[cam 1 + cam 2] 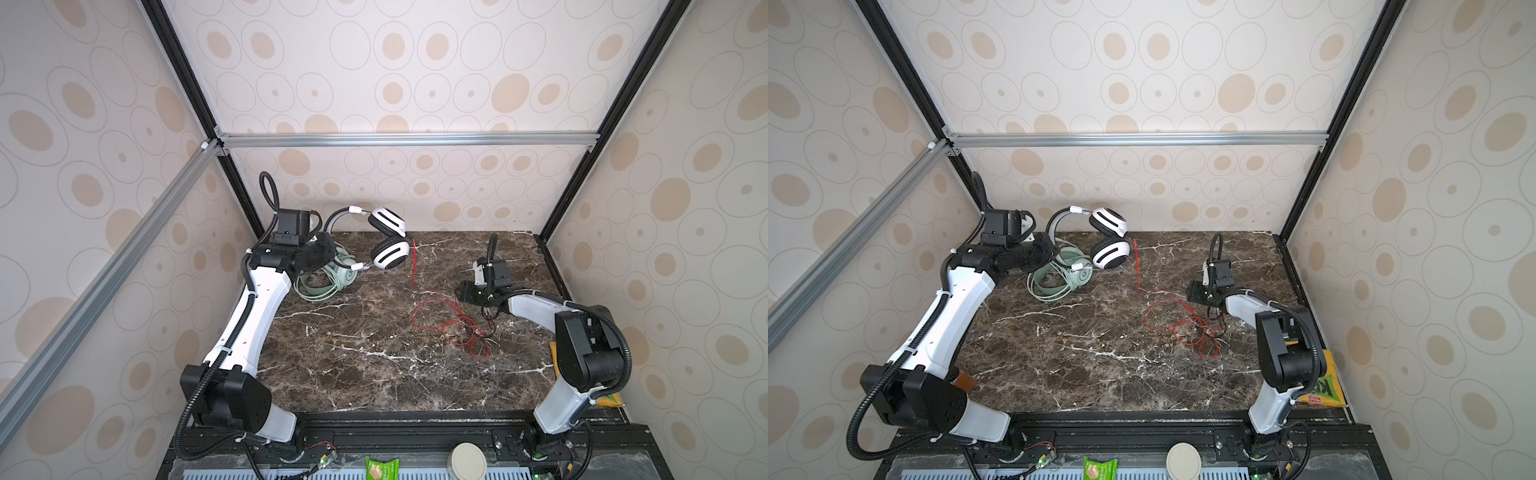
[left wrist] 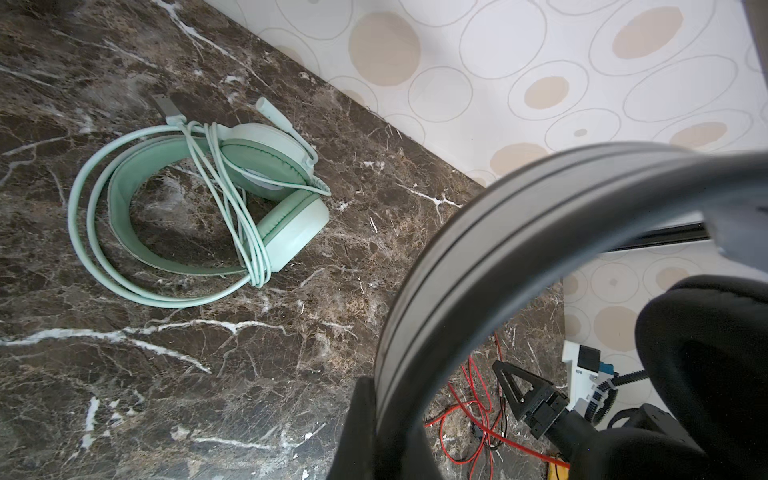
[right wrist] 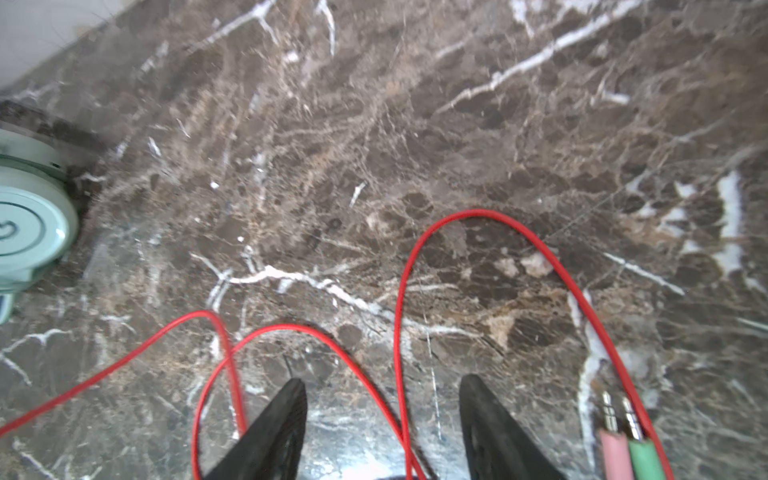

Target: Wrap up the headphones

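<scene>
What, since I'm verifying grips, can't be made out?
- Left gripper: hidden under its wrist in both top views; blurred against the headband of the white headphones in the left wrist view.
- Mint-green headphones: partly behind the left arm in both top views.
- Red cable: leaves the right wrist view's bottom edge between the fingers of the right gripper.

bright even light, wrist views partly blurred

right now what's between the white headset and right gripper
The red cable: it hangs from the white headset and loops across the table to the right gripper, in both top views.
</scene>
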`<state>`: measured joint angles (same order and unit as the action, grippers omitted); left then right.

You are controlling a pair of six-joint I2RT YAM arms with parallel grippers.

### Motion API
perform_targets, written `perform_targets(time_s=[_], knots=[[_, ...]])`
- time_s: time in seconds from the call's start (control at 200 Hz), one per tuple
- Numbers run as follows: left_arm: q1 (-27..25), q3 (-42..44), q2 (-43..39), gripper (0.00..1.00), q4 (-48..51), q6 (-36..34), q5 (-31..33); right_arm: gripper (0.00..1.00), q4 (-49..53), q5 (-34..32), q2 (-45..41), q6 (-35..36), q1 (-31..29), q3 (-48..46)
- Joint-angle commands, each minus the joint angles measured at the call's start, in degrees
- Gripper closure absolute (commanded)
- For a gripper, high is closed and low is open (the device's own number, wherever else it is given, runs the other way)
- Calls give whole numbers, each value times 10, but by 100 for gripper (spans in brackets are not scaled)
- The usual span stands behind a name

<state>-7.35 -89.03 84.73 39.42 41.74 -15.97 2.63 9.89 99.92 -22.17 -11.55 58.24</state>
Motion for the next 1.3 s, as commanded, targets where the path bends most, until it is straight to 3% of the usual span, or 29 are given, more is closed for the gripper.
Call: perform_targets(time_s=[0.0,0.27,0.5,1.29], knots=[[9,-7,-19,100,-44,23,-32,39,7,-11,12,6,-1,-7],[16,0,-18,100,-51,26,-44,40,-24,20,-7,5,-1,-32],[19,10,-22,100,-64,31,-57,42,-53,95,-22,38,-10,-47],[29,55,-39,100,-114,49,-74,41,30,12,2,120,-104,2]])
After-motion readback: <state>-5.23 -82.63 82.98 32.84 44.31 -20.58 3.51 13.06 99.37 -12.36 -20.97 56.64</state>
